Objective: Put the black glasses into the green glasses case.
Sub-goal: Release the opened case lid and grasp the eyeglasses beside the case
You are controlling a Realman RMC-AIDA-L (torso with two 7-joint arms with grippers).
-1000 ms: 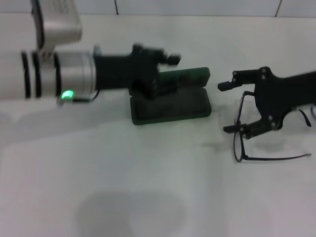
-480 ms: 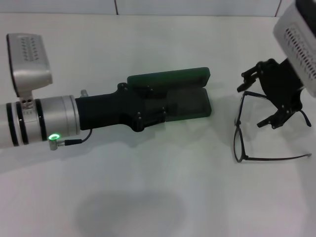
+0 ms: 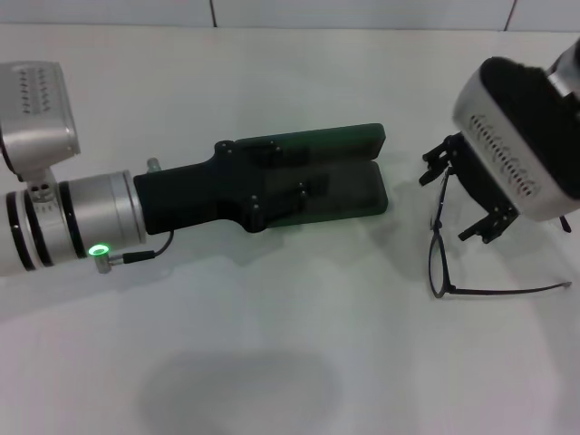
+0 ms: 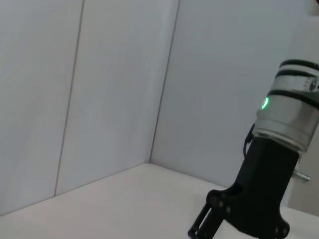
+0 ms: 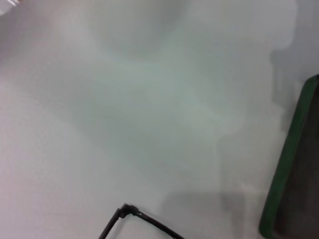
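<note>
The green glasses case (image 3: 353,186) lies open at the table's middle, its lid (image 3: 317,142) standing behind. My left gripper (image 3: 304,192) reaches in from the left and is held well above the case's open base, covering its left part. The black glasses (image 3: 436,258) lie on the table to the right of the case, one temple arm (image 3: 507,291) stretched rightward. My right gripper (image 3: 460,195) is open just above the glasses' far end, fingers (image 3: 435,163) spread to either side. The right wrist view shows a glasses arm (image 5: 144,221) and the case's edge (image 5: 289,164).
The white table (image 3: 272,362) spreads in front of the case and glasses. A tiled wall edge runs along the back. The left wrist view shows walls, a strip of the table top and the other arm's black gripper (image 4: 249,209).
My right arm has swung its wrist over the glasses and its gripper has shifted slightly left. My left gripper has stayed well above the case's base.
</note>
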